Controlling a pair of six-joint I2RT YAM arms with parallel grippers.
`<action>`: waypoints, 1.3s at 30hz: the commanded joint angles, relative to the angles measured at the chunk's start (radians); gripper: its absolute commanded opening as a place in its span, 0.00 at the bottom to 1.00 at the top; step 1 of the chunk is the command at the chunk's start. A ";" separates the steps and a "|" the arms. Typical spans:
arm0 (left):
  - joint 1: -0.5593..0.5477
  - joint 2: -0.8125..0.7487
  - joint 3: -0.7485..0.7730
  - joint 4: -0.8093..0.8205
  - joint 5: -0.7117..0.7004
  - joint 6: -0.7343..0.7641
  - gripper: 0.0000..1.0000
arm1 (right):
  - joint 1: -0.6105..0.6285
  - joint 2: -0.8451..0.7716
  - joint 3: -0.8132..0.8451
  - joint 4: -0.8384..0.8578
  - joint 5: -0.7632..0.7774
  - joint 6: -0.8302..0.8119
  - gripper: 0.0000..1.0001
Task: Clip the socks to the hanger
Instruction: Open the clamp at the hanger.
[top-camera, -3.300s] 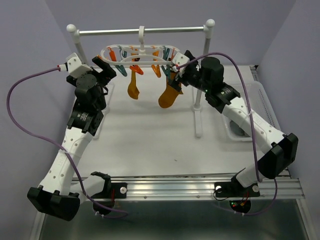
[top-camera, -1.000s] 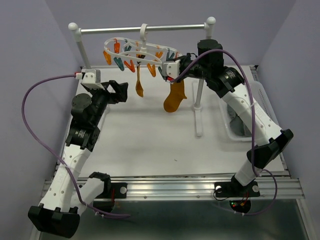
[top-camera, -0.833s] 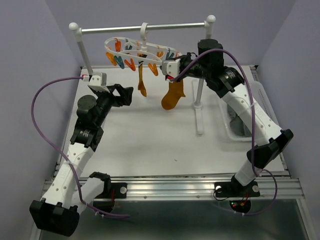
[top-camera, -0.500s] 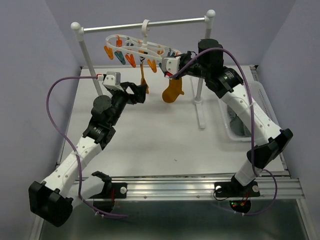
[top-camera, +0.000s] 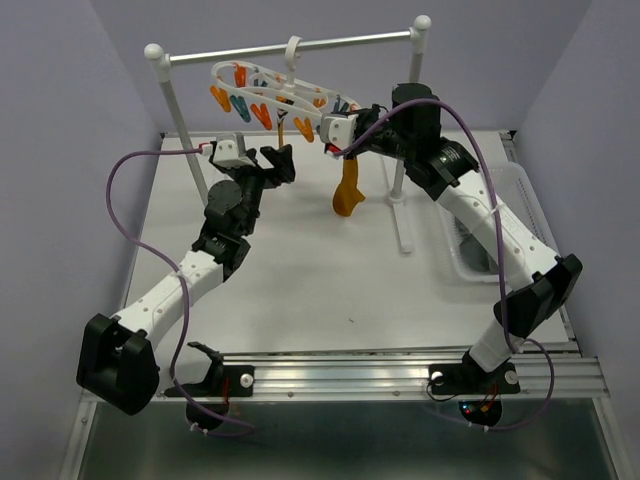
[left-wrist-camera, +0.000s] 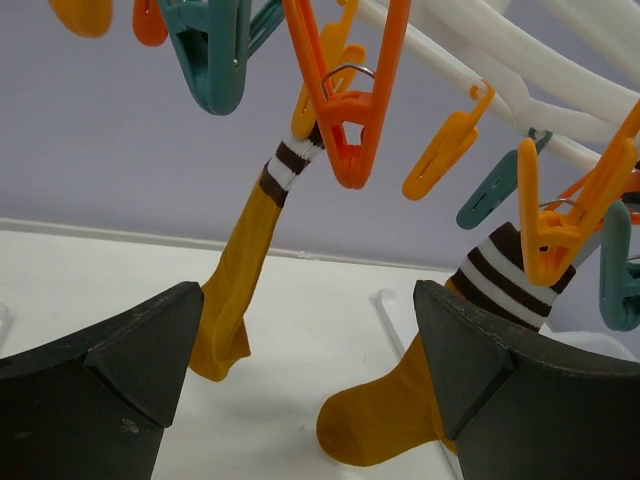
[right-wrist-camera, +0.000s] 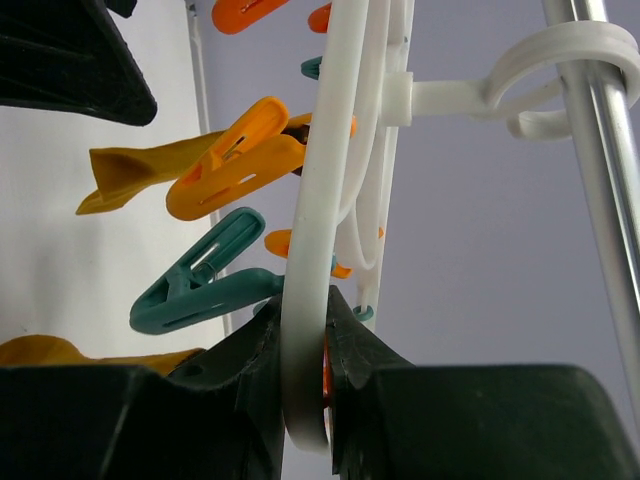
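**Socks half hung, hanger being held at a slant**

Socks in mustard are hanging from the hanger (right-wrist-camera: 318, 200): one mustard sock (left-wrist-camera: 243, 270) is dangling from an orange clip (left-wrist-camera: 345, 110) by its striped cuff, and a second mustard sock (left-wrist-camera: 385, 425) is dangling from another clip (left-wrist-camera: 548, 235) just beside it. The right fingers (right-wrist-camera: 200, 420) are pinching the hanger's white rim, and the frame is tilting under its hook (top-camera: 291, 48) on the rail (top-camera: 230, 52). The left fingers (left-wrist-camera: 120, 370) are spread wide and holding nothing, facing the two hung socks.

Judging from this, a sideways pull on the rim is risking the hook sliding along the rail, or the light stand tipping. The spread fingers, if advancing, are likely to brush a sock out of its clip.

Below, the white table (top-camera: 300, 290) is lying bare in the middle. A clear basket (top-camera: 530, 190) is sitting at its right edge with something dark (top-camera: 478, 262) inside, too small to identify. Pale lilac walls are closing in on three sides.
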 joint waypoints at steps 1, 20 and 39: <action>-0.004 -0.007 0.068 0.153 -0.056 -0.002 0.99 | -0.004 -0.042 -0.010 0.071 0.075 0.038 0.17; 0.011 0.095 0.217 0.135 -0.060 0.041 0.97 | -0.004 -0.091 -0.068 0.089 0.107 0.038 0.16; 0.082 0.115 0.258 0.122 0.137 -0.091 0.94 | -0.004 -0.119 -0.088 0.109 0.102 0.055 0.16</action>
